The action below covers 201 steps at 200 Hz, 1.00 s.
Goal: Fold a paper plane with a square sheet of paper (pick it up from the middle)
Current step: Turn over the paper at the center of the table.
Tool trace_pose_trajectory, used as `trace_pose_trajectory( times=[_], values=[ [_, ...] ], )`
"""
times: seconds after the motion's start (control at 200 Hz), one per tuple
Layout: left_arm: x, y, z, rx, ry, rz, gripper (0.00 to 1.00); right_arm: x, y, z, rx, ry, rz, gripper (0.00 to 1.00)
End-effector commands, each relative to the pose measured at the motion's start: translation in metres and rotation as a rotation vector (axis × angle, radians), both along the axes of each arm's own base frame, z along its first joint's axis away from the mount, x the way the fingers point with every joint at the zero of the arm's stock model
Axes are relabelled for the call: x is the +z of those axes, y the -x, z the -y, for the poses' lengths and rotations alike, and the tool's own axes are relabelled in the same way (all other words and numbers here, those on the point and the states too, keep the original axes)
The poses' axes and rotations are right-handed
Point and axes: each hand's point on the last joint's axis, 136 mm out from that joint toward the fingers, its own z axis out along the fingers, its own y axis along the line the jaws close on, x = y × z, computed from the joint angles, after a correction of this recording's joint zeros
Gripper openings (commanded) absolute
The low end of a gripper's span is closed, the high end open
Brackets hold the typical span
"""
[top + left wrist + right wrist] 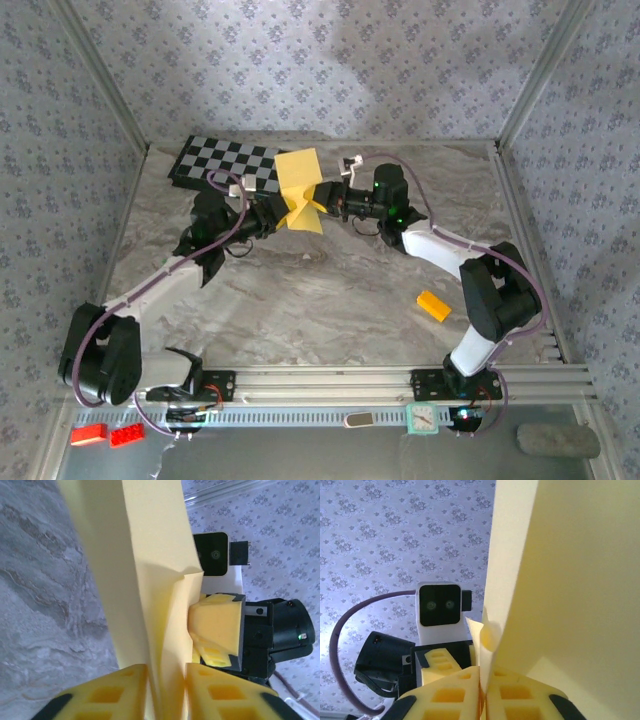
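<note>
Paper hangs between the two arms: the square sheet of paper (pixel 300 178) is held up over the counter (pixel 320 310), just in front of the checkerboard (pixel 225 160), standing roughly upright and creased. The left fingers (pixel 110 692) are closing on it from one side, with the yellow sheet in the narrow slot between the pads. The right fingers (pixel 520 700) pinch it from the opposite side, pads pressed together on the edge (a small curl of paper pokes out just above them). In the overhead view both wrists meet at the sheet's lower half, facing each other. A small orange-yellow block (pixel 434 305) lies on the counter well apart, near the right arm's elbow.
</note>
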Motion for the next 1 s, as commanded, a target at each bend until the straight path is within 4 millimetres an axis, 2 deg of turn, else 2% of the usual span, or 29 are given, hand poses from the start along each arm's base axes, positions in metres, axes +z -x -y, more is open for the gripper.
trace_pose_trajectory(
  times=[0.0,0.135,0.235,0.355,0.49,0.615,0.725,0.875,1.0],
  values=[
    [0.006,0.0,-0.005,0.019,-0.033,0.036,0.17,-0.002,-0.002,0.007,-0.006,0.018,0.003,0.19],
    [-0.011,-0.002,-0.01,0.027,-0.139,-0.007,0.08,-0.019,-0.006,0.027,-0.078,0.125,-0.025,0.38],
    [-0.028,-0.001,-0.019,0.045,-0.281,-0.036,0.06,-0.039,-0.014,0.056,-0.18,0.256,-0.055,0.47],
    [-0.048,0.001,-0.039,0.073,-0.547,-0.043,0.05,-0.06,-0.019,0.093,-0.295,0.41,-0.081,0.59],
    [-0.067,0.007,-0.062,0.07,-0.927,-0.048,0.05,-0.078,-0.019,0.135,-0.417,0.559,-0.119,0.72],
    [-0.082,0.008,-0.082,0.082,-1.238,-0.078,0.04,-0.083,-0.019,0.159,-0.481,0.567,-0.139,0.77],
    [-0.088,0.004,-0.089,0.103,-1.463,-0.076,0.04,-0.084,-0.016,0.173,-0.523,0.589,-0.143,0.78],
    [-0.103,-0.001,-0.084,0.112,-1.683,-0.101,0.05,-0.086,-0.013,0.192,-0.582,0.628,-0.159,0.79],
    [-0.123,-0.003,-0.064,0.071,-1.769,-0.147,0.06,-0.089,-0.009,0.208,-0.63,0.642,-0.177,0.8]
  ],
)
